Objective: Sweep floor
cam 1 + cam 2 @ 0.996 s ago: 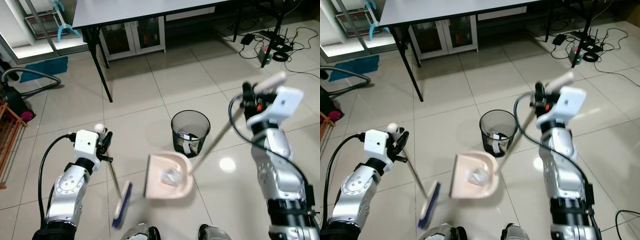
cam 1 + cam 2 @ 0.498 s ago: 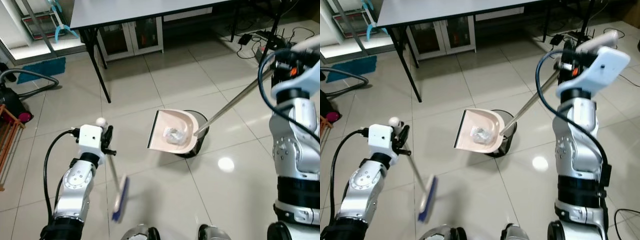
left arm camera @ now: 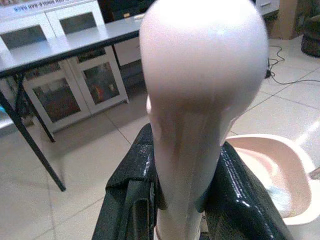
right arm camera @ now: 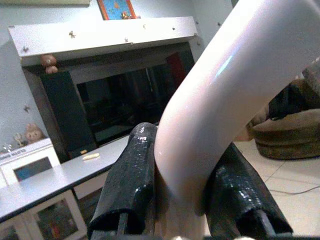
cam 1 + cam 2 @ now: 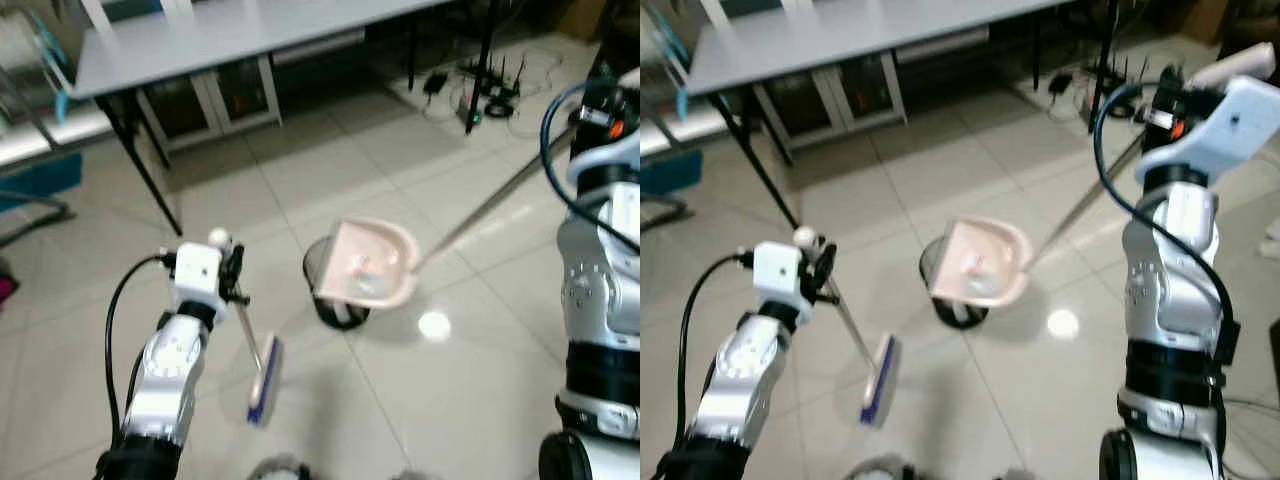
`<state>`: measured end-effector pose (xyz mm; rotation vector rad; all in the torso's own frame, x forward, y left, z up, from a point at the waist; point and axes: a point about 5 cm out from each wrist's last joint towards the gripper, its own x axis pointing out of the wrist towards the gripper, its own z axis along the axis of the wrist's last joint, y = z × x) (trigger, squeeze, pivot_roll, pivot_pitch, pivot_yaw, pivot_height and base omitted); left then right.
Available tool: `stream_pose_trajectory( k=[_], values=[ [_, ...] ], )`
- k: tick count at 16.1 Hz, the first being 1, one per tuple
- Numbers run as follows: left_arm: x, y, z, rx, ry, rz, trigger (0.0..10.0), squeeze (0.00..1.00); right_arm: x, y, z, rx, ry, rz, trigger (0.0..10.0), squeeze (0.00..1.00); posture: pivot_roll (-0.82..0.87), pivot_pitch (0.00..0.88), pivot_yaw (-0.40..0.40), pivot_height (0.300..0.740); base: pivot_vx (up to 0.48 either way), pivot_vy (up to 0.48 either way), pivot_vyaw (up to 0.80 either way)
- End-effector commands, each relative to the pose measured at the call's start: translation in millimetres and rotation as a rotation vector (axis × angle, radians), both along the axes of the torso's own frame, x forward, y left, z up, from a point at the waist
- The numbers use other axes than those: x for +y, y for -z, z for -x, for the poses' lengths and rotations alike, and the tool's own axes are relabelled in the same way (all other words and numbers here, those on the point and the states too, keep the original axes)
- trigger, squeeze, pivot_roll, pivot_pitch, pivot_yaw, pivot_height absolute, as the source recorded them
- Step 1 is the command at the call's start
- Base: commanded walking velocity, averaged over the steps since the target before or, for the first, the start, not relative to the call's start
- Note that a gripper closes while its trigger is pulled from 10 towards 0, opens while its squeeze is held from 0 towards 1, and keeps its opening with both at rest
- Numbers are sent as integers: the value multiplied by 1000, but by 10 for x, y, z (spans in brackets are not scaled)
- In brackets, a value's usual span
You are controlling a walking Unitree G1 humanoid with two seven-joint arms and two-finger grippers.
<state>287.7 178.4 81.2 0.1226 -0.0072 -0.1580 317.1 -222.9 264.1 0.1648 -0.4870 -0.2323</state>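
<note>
- The dustpan (image 5: 372,262), a shallow pale-pink plastic scoop with a rounded back, hangs tilted directly above the bin (image 5: 335,300), with a small crumpled scrap of litter in its bowl.
- Its handle (image 5: 490,205), a thin straight metal rod ending in a curved glossy pale grip, rises from the pan away from the bin to the right gripper (image 4: 187,200), whose black fingers (image 4: 131,185) are clamped on either side of the grip.
- The bin is a round dark mesh basket standing on the floor, partly hidden under the pan.
- To the bin's left, the broom (image 5: 264,380) hangs with its flat head, pale with a blue edge, low over the tiles.
- Its thin shaft climbs to a smooth rounded pale knob, and the left gripper (image 3: 187,200) is closed on the stem just below the knob.
- The floor (image 5: 330,170) is large glossy pale tiles with thin grout lines; a bright light reflection lies just right of the bin.
- Beyond the bin stands a grey-topped table (image 5: 230,35) on black legs, with glass-door cabinets under it.
- Far right of the bin, cables (image 5: 480,85) tangle on the floor.
</note>
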Motion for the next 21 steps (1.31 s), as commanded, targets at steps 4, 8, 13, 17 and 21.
stream_pose_trajectory(
  k=[4,8,13,17,21],
  values=[
    [161,-78,6,-27,-48,-46,10000,0,135,-85,-35,-31,-56,-9,10000,0,-26,38,115,740,356,0,0],
    [181,-71,5,-20,-68,-34,10000,0,185,-87,-60,-29,-87,13,10000,0,-26,41,112,740,356,0,0],
    [169,-72,-3,-22,-71,-37,10000,0,204,-69,-82,-15,-101,26,10000,0,-25,36,98,740,356,0,0],
    [178,-71,0,-25,-83,-39,10000,0,219,-83,-121,-14,-115,32,10000,0,-22,30,90,740,357,0,0],
    [172,-78,-9,-28,-80,-45,10000,0,202,-66,-144,-13,-106,13,10000,0,-20,25,89,740,359,0,0]
  ],
)
